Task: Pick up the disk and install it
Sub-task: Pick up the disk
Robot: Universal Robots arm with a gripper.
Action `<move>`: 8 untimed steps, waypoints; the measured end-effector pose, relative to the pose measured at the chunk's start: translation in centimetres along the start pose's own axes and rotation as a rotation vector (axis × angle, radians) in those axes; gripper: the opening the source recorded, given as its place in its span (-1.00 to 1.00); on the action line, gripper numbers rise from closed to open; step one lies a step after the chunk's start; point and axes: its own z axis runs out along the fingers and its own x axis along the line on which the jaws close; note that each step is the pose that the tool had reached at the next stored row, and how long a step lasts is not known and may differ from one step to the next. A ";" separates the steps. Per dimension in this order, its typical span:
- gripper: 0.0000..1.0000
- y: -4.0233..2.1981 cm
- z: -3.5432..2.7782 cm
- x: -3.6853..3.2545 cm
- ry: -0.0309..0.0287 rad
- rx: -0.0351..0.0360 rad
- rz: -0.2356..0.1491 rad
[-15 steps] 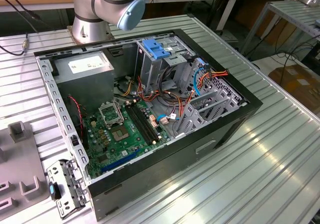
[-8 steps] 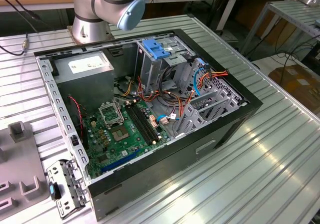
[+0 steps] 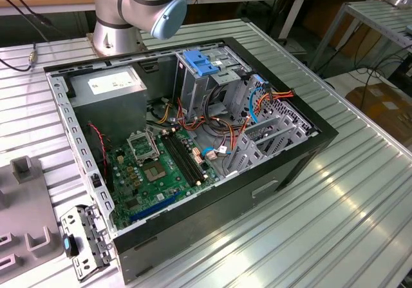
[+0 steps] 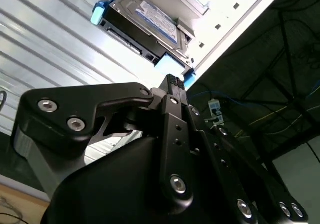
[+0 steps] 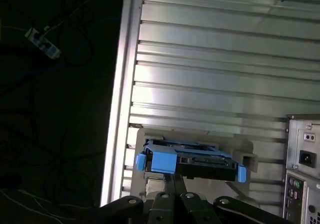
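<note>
Ribbed metal worktop (image 5: pixel 215 83) below the claw (image 5: pixel 173 180). Just ahead of its tips, a grey cradle (image 5: pixel 200 136) sits near the worktop's edge, with the disk (image 5: pixel 200 166) lying in it. The computer case (image 5: pixel 303 169) stands off to one side.

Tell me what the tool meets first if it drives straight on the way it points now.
Most likely the disk: in both wrist views the tool aims at its blue-railed end, where it lies in a grey holder. The gap is hard to judge.
</note>
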 end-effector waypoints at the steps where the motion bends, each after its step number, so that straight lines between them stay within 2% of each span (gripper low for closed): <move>1: -0.79 0.00 0.00 0.00 0.0009 -0.0003 -0.021; 3: -0.79 0.00 0.00 0.00 0.0029 -0.0011 -0.068; 5: -0.79 0.00 0.00 0.00 0.0041 -0.0015 -0.093; 8: -0.79 0.00 0.00 0.00 0.0066 -0.0024 -0.153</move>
